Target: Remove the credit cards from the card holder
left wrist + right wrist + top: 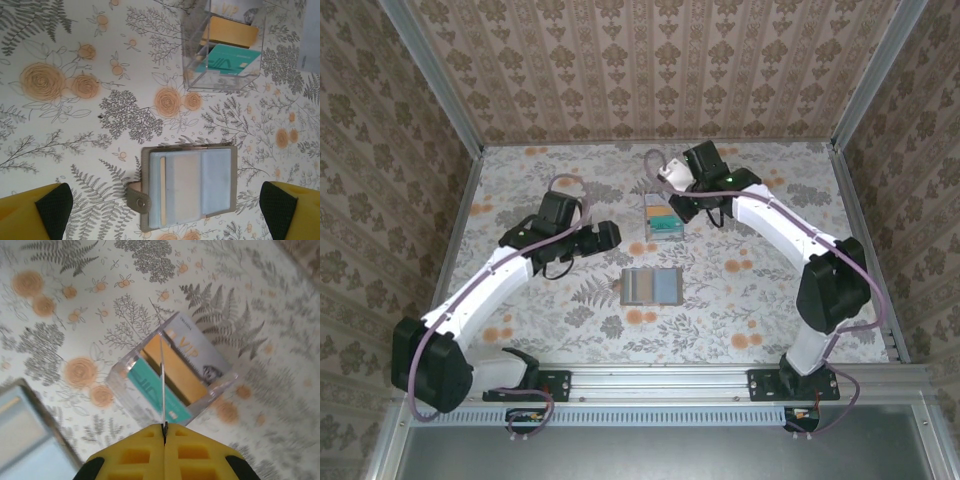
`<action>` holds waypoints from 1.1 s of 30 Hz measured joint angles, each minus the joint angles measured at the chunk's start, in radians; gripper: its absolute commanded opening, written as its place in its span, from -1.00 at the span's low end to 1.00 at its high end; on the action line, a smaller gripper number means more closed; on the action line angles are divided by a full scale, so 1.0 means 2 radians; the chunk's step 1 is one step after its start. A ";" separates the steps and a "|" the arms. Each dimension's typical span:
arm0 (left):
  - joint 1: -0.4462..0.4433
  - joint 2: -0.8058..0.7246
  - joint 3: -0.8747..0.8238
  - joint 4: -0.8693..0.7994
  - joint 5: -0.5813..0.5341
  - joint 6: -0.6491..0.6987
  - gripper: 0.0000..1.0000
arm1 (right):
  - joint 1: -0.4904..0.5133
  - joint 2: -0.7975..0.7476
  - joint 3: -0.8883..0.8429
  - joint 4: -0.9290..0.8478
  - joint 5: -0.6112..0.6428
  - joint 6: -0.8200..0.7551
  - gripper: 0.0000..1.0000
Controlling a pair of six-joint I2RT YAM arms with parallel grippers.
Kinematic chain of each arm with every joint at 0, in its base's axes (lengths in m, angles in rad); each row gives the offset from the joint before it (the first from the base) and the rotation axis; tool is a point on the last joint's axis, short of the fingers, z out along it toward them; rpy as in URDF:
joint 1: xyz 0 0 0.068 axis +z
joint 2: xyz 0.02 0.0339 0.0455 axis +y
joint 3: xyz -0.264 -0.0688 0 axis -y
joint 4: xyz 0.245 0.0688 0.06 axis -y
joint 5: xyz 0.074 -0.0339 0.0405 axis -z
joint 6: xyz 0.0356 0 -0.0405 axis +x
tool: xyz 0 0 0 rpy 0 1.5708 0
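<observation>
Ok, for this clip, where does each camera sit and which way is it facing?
Top external: fixed above and behind the arm bases, looking down over the table; both arms show whole.
Left wrist: on the left gripper, looking down at the open wallet and clear box; its open yellow fingers at the lower corners.
Right wrist: on the right gripper, looking down into the box; its shut fingers pinch a card edge-on.
Shared: both wrist views hold box and wallet.
</observation>
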 measured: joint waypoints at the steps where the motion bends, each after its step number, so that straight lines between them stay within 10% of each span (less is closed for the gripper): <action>1: 0.002 -0.002 -0.002 -0.001 -0.001 0.000 1.00 | 0.002 0.008 0.010 0.000 0.007 -0.020 -1.00; 11: 0.032 -0.011 -0.010 -0.008 -0.003 0.003 1.00 | 0.016 0.094 0.086 0.004 0.076 -0.187 -1.00; 33: 0.052 -0.025 -0.037 -0.010 -0.001 0.003 1.00 | 0.017 0.150 0.086 0.017 0.093 -0.237 -1.00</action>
